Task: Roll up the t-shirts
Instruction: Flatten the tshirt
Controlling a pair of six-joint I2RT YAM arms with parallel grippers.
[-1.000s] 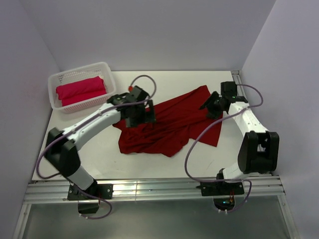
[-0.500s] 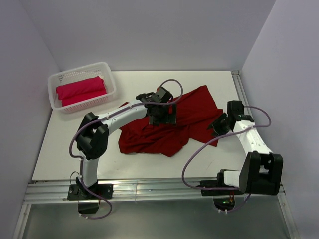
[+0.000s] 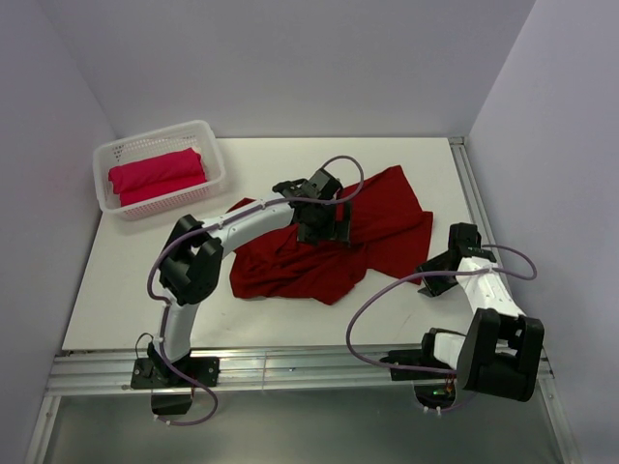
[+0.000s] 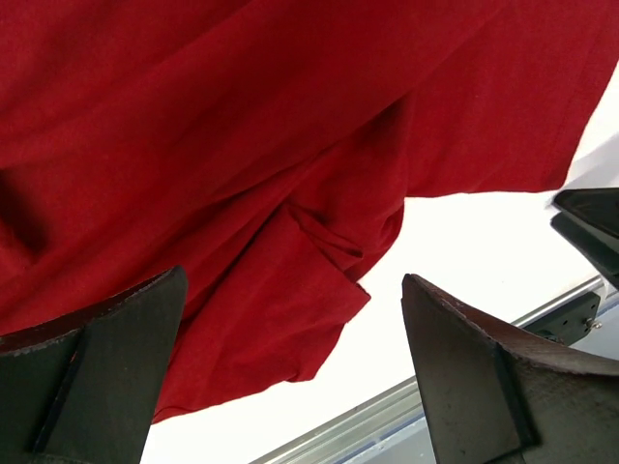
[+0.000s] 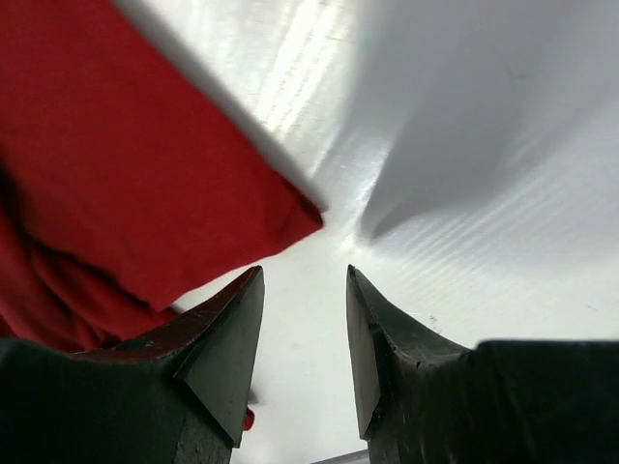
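The dark crimson t-shirt (image 3: 382, 217) lies crumpled and spread out in the middle of the white table. My left gripper (image 3: 326, 225) hovers over its middle, open wide and empty; the left wrist view shows the shirt's folds (image 4: 242, 145) beneath the gripper (image 4: 290, 358). My right gripper (image 3: 433, 278) is just off the shirt's near right corner, open and empty over bare table; the right wrist view shows that corner (image 5: 145, 174) straight ahead of the gap between the fingers. The pinkish-red t-shirt (image 3: 157, 174) lies rolled in the basket.
The white perforated basket (image 3: 208, 133) stands at the far left corner of the table. A metal rail (image 3: 290, 367) runs along the near edge. Grey walls close in the left, back and right sides. Purple cables loop off both arms.
My left arm has swung right, from the shirt's left edge to over its middle. My right arm has drawn back toward the near right, off the shirt. The shirt's right edge has not moved.
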